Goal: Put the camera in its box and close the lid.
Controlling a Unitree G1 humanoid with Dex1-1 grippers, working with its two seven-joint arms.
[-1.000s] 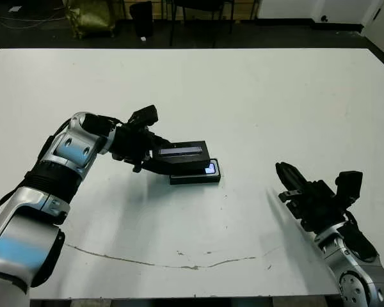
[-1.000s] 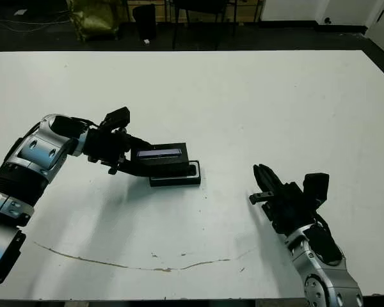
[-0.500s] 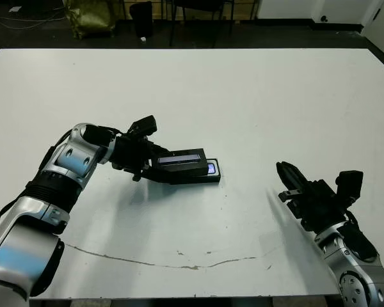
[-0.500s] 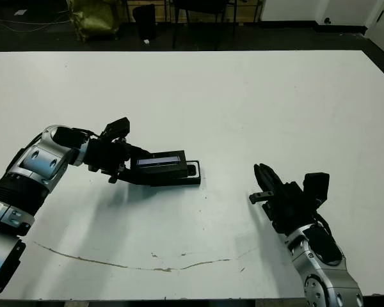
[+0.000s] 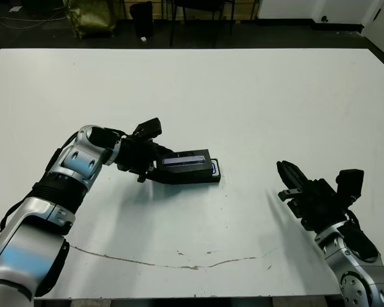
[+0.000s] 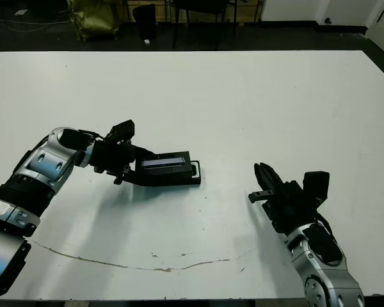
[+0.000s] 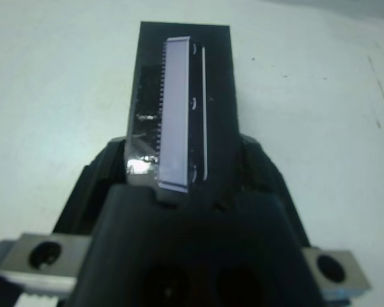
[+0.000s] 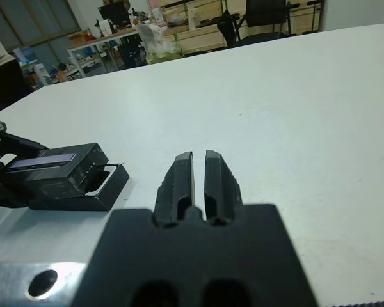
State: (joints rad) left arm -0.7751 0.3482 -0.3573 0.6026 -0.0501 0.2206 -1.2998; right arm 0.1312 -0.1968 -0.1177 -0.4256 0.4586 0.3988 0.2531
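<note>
Left eye view: left claw [image 5: 155, 167] clamped on the lid [image 5: 187, 162], now lower over the box [image 5: 208, 177]; right claw [image 5: 285, 174] closed, empty.

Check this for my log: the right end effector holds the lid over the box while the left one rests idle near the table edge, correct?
Sides are swapped. The left end effector holds the lid over the box; the right end effector rests idle, as the left eye view shows.

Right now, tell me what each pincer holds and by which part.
The left pincer grips the lid by its near short end, over the box. The right pincer is shut and holds nothing.
</note>
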